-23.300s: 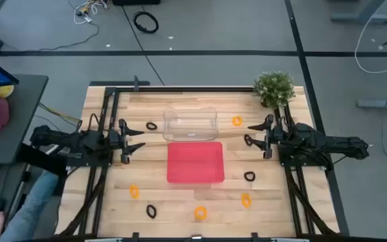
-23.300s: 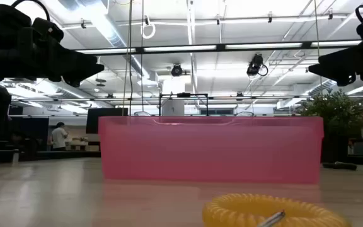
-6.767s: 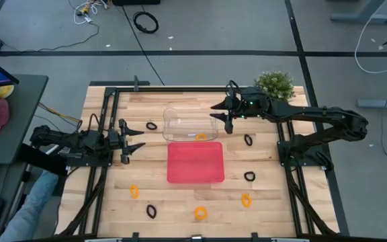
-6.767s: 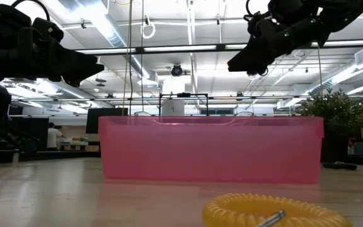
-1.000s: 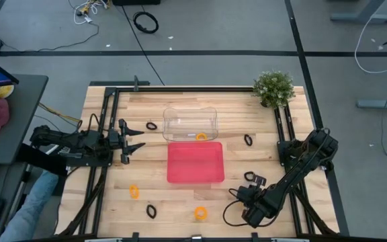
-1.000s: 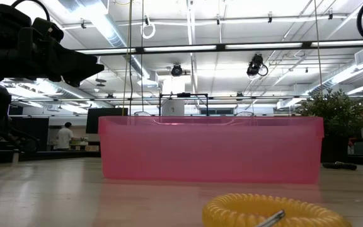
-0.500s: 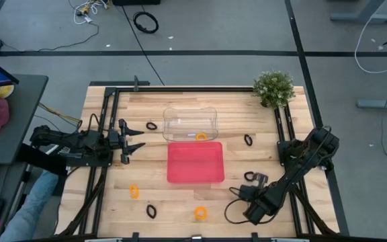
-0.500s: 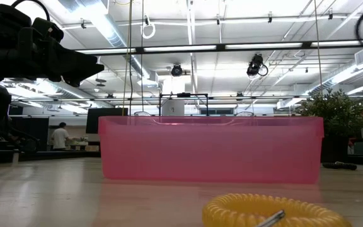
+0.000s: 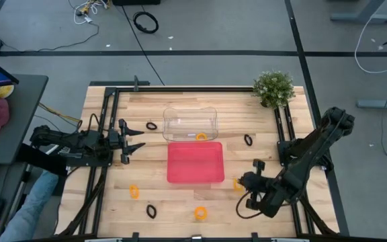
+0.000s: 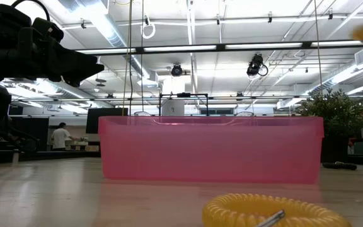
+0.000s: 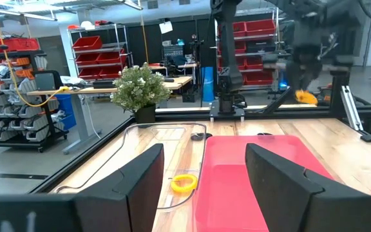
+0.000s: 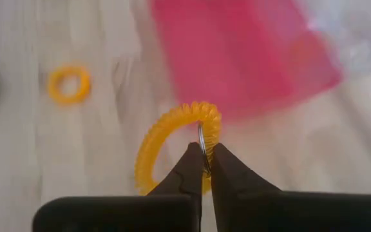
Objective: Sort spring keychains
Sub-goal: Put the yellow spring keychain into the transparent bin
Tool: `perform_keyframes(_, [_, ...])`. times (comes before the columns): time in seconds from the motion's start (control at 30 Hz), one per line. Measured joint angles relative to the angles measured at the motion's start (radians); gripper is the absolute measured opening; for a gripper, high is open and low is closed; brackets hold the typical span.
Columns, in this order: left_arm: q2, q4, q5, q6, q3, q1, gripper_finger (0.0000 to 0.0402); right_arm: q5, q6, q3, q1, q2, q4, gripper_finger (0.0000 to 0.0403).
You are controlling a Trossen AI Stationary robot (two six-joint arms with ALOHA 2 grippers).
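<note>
- Surface: we log a pale wooden table (image 9: 180,101) on a grey floor; the low view looks past it into a bright workshop with ceiling lights, and a person stands far back at the left.
- Left gripper (image 9: 132,140): we find it at the table's left edge, level with the clear bin; its fingers stand apart with nothing between them.
- Orange spring keychain (image 9: 134,192): 1 lies on the wood near the front left.
- Black spring keychains: 1 (image 9: 151,126) lies just left of the clear bin and 1 (image 9: 151,210) near the front edge.
- Clear bin (image 9: 190,122): it sits behind the red tray, with 1 orange keychain (image 9: 201,137) inside at its near side.
- Red tray (image 9: 195,162): it sits mid-table.
- Orange keychain at the front (image 9: 200,213): it lies on the wood below the tray.
- Right gripper (image 9: 243,183): we place it just right of the tray's front right corner; its fingers (image 12: 195,169) are pinched on the metal ring of an orange coil (image 12: 172,145), lifted off the wood.
- Black keychain (image 9: 248,140): it lies right of the tray.
- Potted plant (image 9: 274,88): it stands at the far right corner.
</note>
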Motion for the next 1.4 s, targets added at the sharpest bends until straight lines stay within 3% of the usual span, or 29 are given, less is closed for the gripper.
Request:
perform_keyframes(0.37, [0.000,0.000,0.000,0.000,0.000,0.000,0.0222,0.364,-0.127,0.001,-0.023,-0.182,0.064,0.0007])
perform_keyframes(0.57, [0.000,0.000,0.000,0.000,0.000,0.000,0.0223,0.380,-0.295,-0.003,-0.108,-0.190,0.192,0.0007])
perform_keyframes(0.7, [0.000,0.000,0.000,0.000,0.000,0.000,0.0222,0.278,-0.468,-0.098,-0.203,-0.214,0.398,0.0006])
perform_keyframes(0.87, [0.000,0.000,0.000,0.000,0.000,0.000,0.0222,0.071,-0.740,-0.274,-0.344,-0.318,0.812,0.0006])
perform_keyframes(1.03, [0.000,0.000,0.000,0.000,0.000,0.000,0.0222,-0.154,-0.866,-0.417,-0.479,-0.399,1.121,0.0006])
perform_keyframes(1.27, [0.000,0.002,0.000,0.000,0.000,0.000,0.0222,-0.367,-0.870,-0.457,-0.707,-0.412,1.200,0.0006])
perform_keyframes(1.4, [0.000,0.003,0.000,0.000,0.000,0.000,0.0222,-0.435,-0.870,-0.457,-0.817,-0.400,1.201,0.0006])
